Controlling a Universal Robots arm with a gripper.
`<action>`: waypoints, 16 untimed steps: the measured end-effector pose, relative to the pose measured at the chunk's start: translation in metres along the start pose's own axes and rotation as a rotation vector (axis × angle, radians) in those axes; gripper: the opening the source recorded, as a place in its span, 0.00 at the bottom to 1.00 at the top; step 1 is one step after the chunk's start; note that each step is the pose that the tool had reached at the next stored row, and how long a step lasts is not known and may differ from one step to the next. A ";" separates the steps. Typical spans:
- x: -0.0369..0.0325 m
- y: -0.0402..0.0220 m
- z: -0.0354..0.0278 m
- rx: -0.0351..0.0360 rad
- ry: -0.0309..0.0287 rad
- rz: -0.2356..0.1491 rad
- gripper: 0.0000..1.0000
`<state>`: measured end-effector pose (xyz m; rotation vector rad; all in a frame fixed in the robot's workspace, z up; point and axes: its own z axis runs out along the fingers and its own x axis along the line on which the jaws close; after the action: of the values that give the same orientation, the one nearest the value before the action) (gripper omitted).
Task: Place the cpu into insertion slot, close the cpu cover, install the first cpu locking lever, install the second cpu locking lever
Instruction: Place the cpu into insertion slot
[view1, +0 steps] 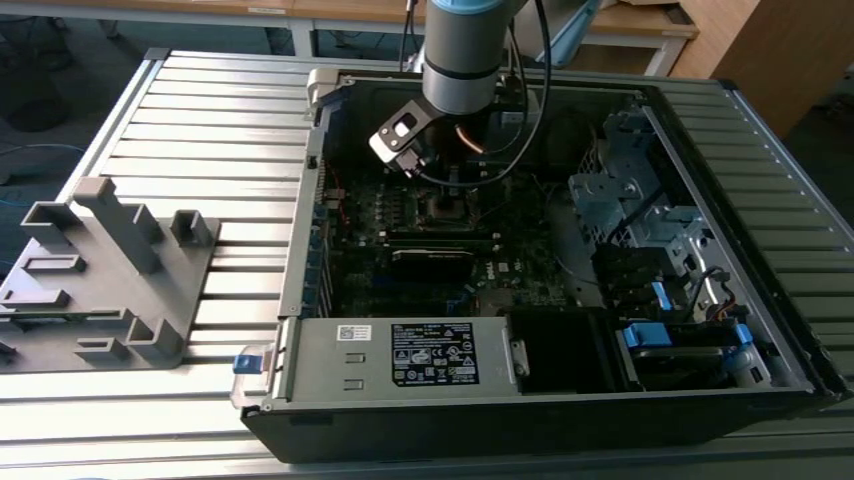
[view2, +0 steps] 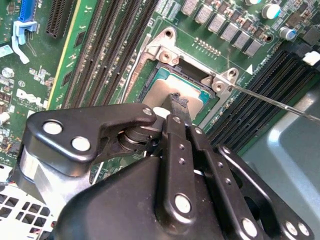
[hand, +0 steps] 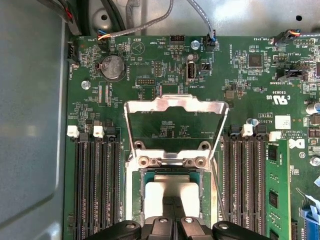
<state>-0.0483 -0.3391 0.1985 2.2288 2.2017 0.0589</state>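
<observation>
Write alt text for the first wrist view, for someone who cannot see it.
The robot's black tool hangs over a grey square cpu lying in the insertion slot of a green motherboard. The silvery cpu cover stands flipped open next to the slot, and long black memory slots flank it on both sides.

Slatted table (view1: 200, 110): computer case (view1: 534, 425), grey fixture (view1: 107, 270).

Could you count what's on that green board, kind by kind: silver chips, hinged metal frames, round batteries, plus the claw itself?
cpu: 1
cover: 1
coin battery: 1
gripper: 1
Total: 4
</observation>
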 end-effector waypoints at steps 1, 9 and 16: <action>0.0000 0.0000 0.0002 -0.0002 0.0003 0.000 0.11; 0.0000 -0.0001 0.0014 -0.0003 0.0005 0.000 0.11; 0.0005 0.0004 -0.0051 -0.0009 0.0016 0.000 0.11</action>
<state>-0.0481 -0.3387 0.2036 2.2292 2.2020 0.0617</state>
